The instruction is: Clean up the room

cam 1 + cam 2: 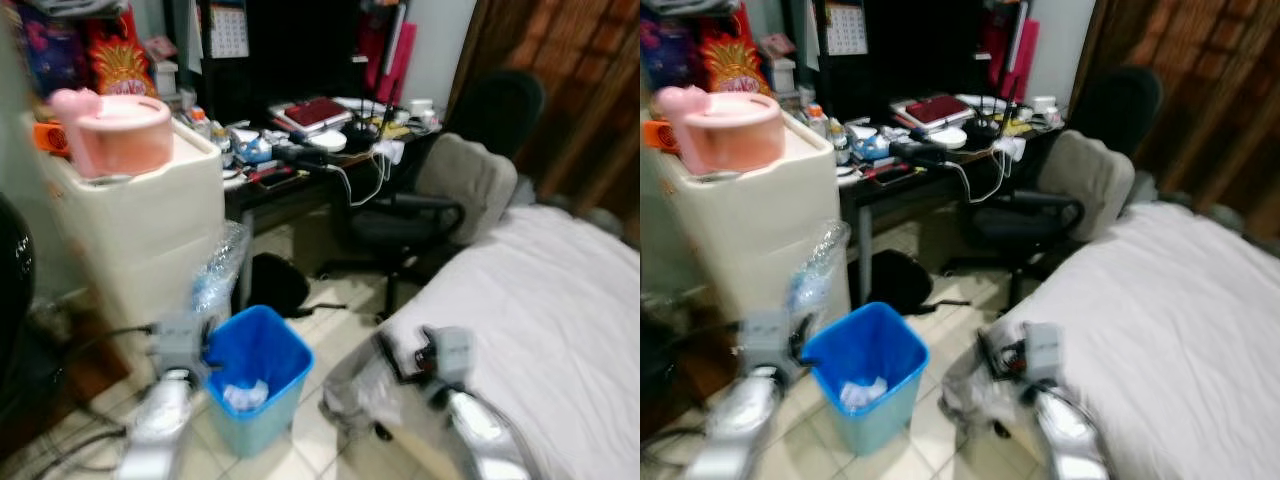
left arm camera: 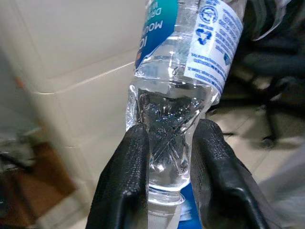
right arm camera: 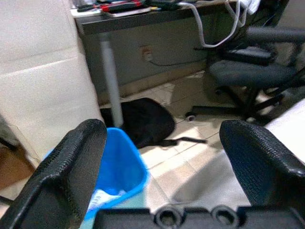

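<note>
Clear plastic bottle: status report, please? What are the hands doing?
Left gripper shut on clear plastic bottle, held up beside blue plastic bin. Right gripper open, empty. White paper scrap already in bin; nothing blocking.

a clear bottle (image 2: 167,138) with a white and teal label printed in blue sits between the left hand (image 2: 167,191)'s textured black fingers. beside the cream drawer cabinet (image 1: 150,240), the bin (image 1: 255,375) is bright blue. on top of that cabinet is a pale pink tub (image 1: 115,130). the bed (image 1: 540,300) is white, the chair (image 1: 440,205) black with a grey cushion, the floor (image 1: 330,330) tiled cream.
</note>
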`<state>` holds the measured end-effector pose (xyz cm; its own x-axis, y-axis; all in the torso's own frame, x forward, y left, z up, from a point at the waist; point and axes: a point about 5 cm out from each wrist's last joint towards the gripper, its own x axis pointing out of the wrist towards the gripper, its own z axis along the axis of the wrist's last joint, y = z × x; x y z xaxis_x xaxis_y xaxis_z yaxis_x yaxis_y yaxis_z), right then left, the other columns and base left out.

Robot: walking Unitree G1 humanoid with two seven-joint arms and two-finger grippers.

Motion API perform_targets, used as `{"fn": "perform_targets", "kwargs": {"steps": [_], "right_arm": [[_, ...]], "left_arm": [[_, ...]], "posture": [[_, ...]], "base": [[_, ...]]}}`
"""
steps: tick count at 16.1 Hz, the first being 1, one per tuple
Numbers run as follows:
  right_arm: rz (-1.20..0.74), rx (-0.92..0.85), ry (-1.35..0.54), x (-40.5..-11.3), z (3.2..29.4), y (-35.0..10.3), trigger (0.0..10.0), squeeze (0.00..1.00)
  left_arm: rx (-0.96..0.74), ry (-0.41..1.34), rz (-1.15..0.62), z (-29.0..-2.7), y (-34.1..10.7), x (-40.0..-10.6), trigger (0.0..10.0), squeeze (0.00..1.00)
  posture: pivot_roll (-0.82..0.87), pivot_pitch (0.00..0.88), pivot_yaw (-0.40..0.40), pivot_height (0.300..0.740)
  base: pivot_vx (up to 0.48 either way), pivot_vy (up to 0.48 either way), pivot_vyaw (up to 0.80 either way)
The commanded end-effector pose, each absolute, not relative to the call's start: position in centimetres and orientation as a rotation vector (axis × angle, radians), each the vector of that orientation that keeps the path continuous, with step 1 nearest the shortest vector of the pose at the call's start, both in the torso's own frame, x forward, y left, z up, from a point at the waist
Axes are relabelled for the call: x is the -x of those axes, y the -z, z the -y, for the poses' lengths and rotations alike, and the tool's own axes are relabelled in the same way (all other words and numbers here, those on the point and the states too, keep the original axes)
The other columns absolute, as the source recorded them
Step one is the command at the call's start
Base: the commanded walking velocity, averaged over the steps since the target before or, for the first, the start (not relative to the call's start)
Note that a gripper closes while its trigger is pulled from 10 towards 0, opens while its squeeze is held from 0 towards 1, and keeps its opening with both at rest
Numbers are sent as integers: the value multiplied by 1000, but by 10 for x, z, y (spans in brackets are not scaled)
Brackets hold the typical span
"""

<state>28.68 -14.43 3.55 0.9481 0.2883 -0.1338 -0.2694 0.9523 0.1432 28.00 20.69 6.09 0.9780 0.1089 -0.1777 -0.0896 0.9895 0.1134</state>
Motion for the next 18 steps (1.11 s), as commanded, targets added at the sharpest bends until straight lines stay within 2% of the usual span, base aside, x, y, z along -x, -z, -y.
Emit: {"fn": "perform_targets", "kwargs": {"steps": [1,3,7,10,12,15,18], "right_arm": [[-163,-94,-250,-288,158,-35,10000,0],[-145,-94,-235,-289,159,-37,10000,0],[-185,-109,-235,-287,160,-33,10000,0],[-194,-73,-237,-285,159,-31,10000,0],[-166,-98,-246,-287,158,-36,10000,0],[-168,-92,-236,-285,162,-37,10000,0],[-176,-79,-252,-281,162,-36,10000,0]], "left_arm": [[-101,-58,-119,-194,-74,-289,10000,0],[-105,-44,-122,-191,-74,-290,10000,0],[-126,20,-130,-180,-73,-296,10000,0],[-182,74,-229,-179,-62,-311,10000,0],[-156,83,-289,-183,-56,-317,10000,0],[-173,122,-362,-181,-45,-323,10000,0],[-137,145,-464,-174,-38,-329,10000,0]], "posture": [[149,23,-88,740],[149,26,-88,740],[137,35,-85,740],[128,47,-83,740],[112,51,-78,740],[91,63,-75,740],[67,65,-69,740]], "base": [[356,322,-800],[356,319,0],[362,314,-770],[0,0,-258],[0,0,0],[0,0,-788],[0,0,0]]}}
